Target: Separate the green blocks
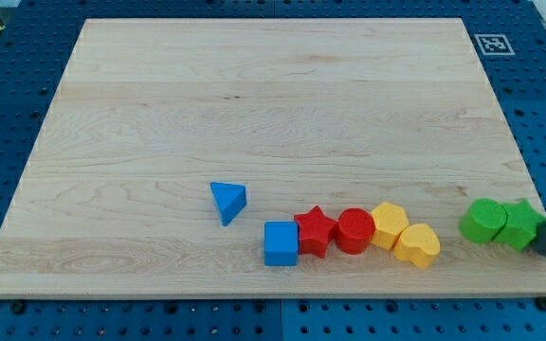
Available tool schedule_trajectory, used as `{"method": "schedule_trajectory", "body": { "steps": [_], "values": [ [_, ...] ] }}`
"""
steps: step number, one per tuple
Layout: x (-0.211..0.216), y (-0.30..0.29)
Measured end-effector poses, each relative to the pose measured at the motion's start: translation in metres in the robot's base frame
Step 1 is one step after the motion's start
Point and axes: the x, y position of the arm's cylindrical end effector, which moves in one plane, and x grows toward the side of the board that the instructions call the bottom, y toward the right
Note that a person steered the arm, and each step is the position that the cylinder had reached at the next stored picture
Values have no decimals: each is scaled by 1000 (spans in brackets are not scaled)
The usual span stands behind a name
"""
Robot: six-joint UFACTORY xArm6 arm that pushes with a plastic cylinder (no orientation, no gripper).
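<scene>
Two green blocks sit touching near the view's bottom right edge of the wooden board (254, 114): a round green cylinder (482, 221) on the left and a green star-like block (522, 224) on its right. My dark rod enters from the view's right edge, and my tip (545, 248) rests against the lower right side of the green star block.
A row of touching blocks lies to the left of the green ones: blue cube (281, 243), red star (316, 230), red cylinder (354, 230), yellow hexagon (389, 224), yellow heart (417, 245). A blue triangle (227, 201) sits apart further left. A marker tag (492, 44) is at top right.
</scene>
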Motion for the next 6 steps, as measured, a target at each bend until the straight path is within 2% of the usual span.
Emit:
{"method": "schedule_trajectory", "body": {
  "steps": [1, 2, 4, 5, 6],
  "values": [
    [-41, -10],
    [-41, -2],
    [-2, -10],
    [-15, -35],
    [-57, -55]
  ]
}}
